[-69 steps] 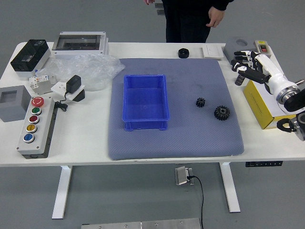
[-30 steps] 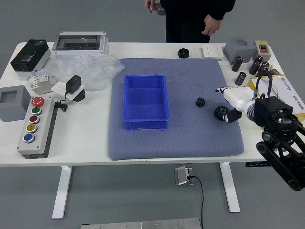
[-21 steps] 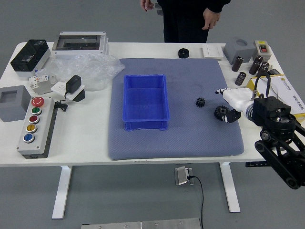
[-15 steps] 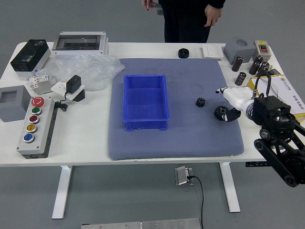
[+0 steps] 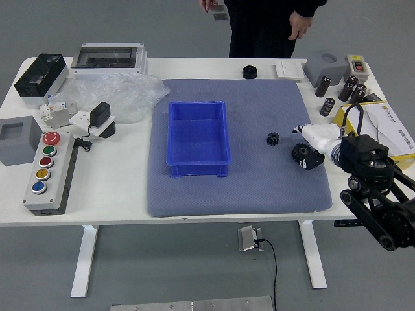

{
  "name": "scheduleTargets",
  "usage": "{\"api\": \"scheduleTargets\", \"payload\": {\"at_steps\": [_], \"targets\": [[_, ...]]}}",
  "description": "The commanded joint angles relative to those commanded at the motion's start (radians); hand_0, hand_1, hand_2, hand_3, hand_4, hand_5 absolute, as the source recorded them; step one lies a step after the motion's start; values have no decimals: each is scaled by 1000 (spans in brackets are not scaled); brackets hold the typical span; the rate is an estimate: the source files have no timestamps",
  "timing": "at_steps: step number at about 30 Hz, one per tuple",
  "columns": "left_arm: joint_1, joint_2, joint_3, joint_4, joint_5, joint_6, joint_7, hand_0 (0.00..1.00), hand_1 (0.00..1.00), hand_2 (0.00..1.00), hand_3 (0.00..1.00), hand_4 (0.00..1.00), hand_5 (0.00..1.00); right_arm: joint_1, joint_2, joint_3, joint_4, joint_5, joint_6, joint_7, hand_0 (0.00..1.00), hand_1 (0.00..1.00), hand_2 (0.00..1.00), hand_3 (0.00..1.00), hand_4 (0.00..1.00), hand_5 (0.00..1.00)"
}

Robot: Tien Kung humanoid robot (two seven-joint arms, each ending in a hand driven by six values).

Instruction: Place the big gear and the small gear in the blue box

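Big gear [image 5: 297, 151]: lay on the blue-grey mat [image 5: 246, 191], partly covered by the right hand [image 5: 318, 137], thumb and fingers wide apart; small gear [image 5: 273, 138]: lay between big gear and blue box [image 5: 198, 170]; person [image 5: 259, 26]: stood beyond the table [image 5: 120, 194].

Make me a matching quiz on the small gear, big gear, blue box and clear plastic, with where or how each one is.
1. Small gear
2. Big gear
3. Blue box
4. Clear plastic

A. Nothing inside
B. Crumpled, by the mat's far left corner
C. Between the box and the other gear
D. Partly hidden by the robot's right hand

Pairs: 1-C, 2-D, 3-A, 4-B
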Motion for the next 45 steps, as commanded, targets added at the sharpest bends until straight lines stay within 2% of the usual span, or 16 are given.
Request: {"api": "scheduleTargets", "payload": {"at_steps": [12, 27, 28, 33, 34, 45], "targets": [[-2, -1, 0, 0, -2, 0, 1, 827, 790, 785, 768, 672, 380, 6, 1, -5, -37, 0, -6, 4, 845, 789, 863, 858, 755, 195], [-2, -1, 0, 0, 0, -1, 2, 827, 790, 784, 767, 670, 376, 6, 9, -16, -51, 0, -15, 3, 824, 753, 813, 822, 744, 194], [-2, -1, 0, 0, 0, -1, 2, 826, 790, 784, 768, 670, 374, 6, 10, -17, -52, 0, -16, 3, 788, 721, 770, 793, 734, 189], [-1, -1, 1, 0, 1, -1, 2, 826, 790, 784, 768, 670, 374, 4, 12, -20, -57, 0, -20, 3, 788, 721, 770, 793, 734, 189], [-1, -1, 1, 0, 2, -1, 2, 826, 789, 784, 767, 670, 376, 4, 12, -21, -58, 0, -22, 3, 741, 692, 728, 742, 711, 203], [-2, -1, -1, 0, 6, -2, 2, 826, 789, 783, 767, 670, 376, 3, 15, -27, -67, 0, -40, 1, 706, 652, 687, 701, 670, 220]]}}
